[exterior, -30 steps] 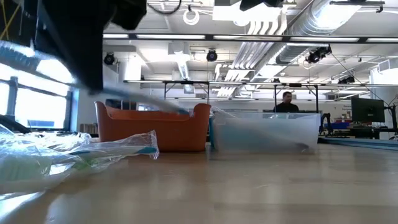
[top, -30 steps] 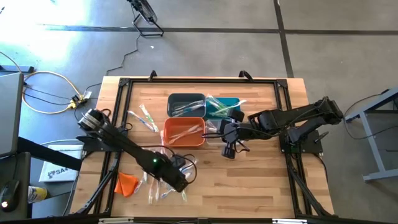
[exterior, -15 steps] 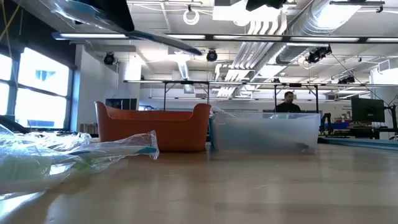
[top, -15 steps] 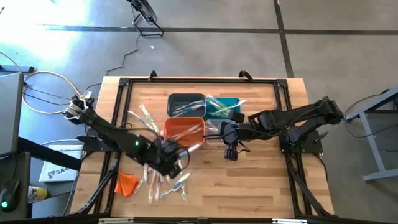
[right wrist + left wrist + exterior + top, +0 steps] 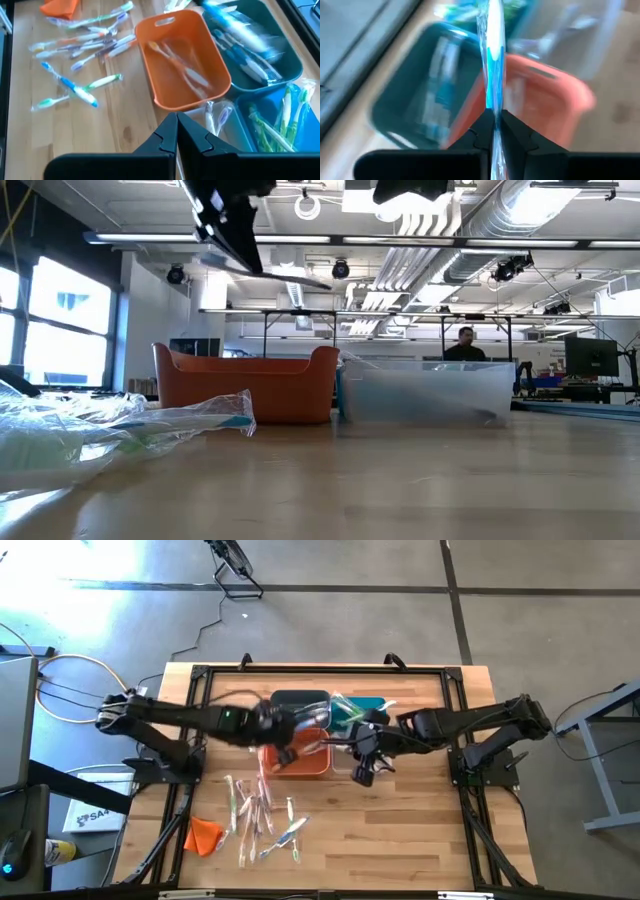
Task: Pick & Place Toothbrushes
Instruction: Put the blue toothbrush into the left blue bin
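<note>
My left gripper (image 5: 287, 752) hangs over the orange bin (image 5: 296, 762) and the dark grey bin (image 5: 299, 702), shut on a blue-and-white toothbrush (image 5: 492, 65) in a clear wrapper. In the low view that toothbrush (image 5: 275, 273) slants high above the bins. My right gripper (image 5: 363, 776) hovers shut and with nothing in it over the clear bin (image 5: 226, 121), beside the teal bin (image 5: 357, 712). Several wrapped toothbrushes (image 5: 262, 825) lie flat on the near part of the table. All the bins hold a few brushes. My left gripper pinches the wrapped toothbrush between its two fingers at a blue stretch of the handle (image 5: 491, 104). The brush lies along the fingers and sticks out well past their tips. It is lifted clear, slanting above the dark grey and orange bins.
A small orange cloth lump (image 5: 203, 835) lies at the near left of the table. Crinkled wrapped brushes (image 5: 120, 430) lie close to the low camera. A person (image 5: 462, 345) sits far off in the room behind. Bare wood lies at the near right (image 5: 400, 840).
My left gripper, shut on the toothbrush, has risen from the loose pile near the table's near edge and swung toward the far edge, over the orange and dark grey bins, rolling as it went. The brush has come up clear of the table with it.
</note>
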You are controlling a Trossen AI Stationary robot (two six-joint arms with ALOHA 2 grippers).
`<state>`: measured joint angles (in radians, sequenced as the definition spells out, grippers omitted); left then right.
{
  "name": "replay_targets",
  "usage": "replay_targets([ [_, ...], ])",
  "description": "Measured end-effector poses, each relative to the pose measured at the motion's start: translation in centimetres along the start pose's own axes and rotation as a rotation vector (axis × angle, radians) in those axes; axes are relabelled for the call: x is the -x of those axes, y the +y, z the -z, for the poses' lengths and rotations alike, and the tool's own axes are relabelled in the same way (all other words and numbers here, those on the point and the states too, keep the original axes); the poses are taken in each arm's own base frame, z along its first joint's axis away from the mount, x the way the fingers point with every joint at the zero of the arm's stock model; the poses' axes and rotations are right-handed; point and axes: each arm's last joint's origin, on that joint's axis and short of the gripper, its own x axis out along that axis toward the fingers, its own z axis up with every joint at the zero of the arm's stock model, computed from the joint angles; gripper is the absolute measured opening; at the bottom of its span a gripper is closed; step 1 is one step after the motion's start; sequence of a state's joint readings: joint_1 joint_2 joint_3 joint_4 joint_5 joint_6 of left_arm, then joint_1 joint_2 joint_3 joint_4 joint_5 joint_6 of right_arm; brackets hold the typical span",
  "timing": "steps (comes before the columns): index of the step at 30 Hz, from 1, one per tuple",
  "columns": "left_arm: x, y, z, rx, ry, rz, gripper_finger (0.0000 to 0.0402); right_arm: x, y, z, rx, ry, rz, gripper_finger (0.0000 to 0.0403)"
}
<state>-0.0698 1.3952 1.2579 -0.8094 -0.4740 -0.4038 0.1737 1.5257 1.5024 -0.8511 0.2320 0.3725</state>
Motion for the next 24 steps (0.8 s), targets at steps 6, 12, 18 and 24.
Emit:
replay_targets([
  [6,-2.0,4.4,-2.0,-0.02,-0.03,-0.075,0.0021,-0.3,-1.2,-0.6,-0.034,-0.016,0.023,0.0002],
  [12,-4.4,7.5,-3.2,-0.004,-0.146,0.034,0.0005,-0.5,-2.2,-0.9,-0.061,-0.019,0.046,0.0002],
  [18,-6.9,9.2,-1.3,0.031,-0.13,0.032,0.0001,-0.6,-3.1,-1.1,-0.082,-0.019,0.066,0.0002],
  [24,-8.8,9.5,0.6,0.013,-0.145,0.034,0.0001,-0.7,-3.9,-1.4,-0.1,-0.021,0.084,0.0002],
])
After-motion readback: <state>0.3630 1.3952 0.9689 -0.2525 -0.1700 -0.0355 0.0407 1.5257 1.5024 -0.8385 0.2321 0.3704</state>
